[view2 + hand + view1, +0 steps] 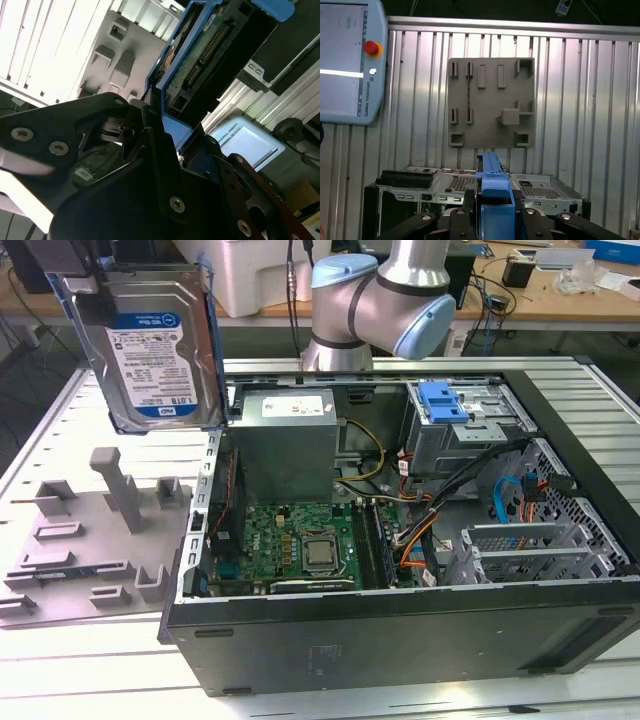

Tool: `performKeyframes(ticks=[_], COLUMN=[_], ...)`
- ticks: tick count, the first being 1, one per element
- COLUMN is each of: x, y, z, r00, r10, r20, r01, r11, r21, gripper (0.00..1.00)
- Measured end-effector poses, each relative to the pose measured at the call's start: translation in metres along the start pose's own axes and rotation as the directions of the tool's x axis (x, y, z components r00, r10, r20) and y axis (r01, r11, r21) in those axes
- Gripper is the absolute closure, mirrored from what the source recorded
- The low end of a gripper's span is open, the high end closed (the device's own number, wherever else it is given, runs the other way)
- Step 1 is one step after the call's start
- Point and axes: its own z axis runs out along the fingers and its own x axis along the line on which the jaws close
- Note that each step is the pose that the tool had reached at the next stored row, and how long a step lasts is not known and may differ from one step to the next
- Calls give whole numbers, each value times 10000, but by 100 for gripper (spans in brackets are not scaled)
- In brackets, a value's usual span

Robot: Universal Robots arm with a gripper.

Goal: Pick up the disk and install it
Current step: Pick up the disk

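Note:
The disk (155, 340) hangs in the air at the exterior view's upper left, above the grey fixture tray and just outside the open computer case. Its white-and-blue label faces the camera and blue rails frame it. My gripper (85, 275) is shut on its top edge. In the second wrist view the disk's (200, 55) circuit-board underside shows, with black fingers (150, 120) clamped on the blue rail. In the first wrist view the disk (492, 180) appears edge-on as a blue strip between the fingers (467, 207) of the gripper (495, 207).
The open computer case (400, 630) lies on the slatted table, holding a motherboard (300, 545), a power supply (285, 440) and a metal drive cage with a blue bracket (445, 400). A grey fixture tray (90, 540) lies beside the case. The arm's base (380, 300) stands behind. A teach pendant (345, 65) rests on the table.

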Motion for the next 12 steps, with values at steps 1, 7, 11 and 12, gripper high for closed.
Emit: performKeyframes(ticks=[1, 7, 11, 12], x=[34, 182, 286, 302], y=[-45, -247, -410, -443], z=[-6, -32, -48, -50], r00=[10000, 10000, 10000, 10000], r10=[2, -1, 0, 0], r20=[2, 8, 10, 12], r01=[-2, 1, 0, 0], r11=[10000, 10000, 10000, 10000], r21=[-4, -22, -40, -44], gripper=[63, 63, 63, 63])
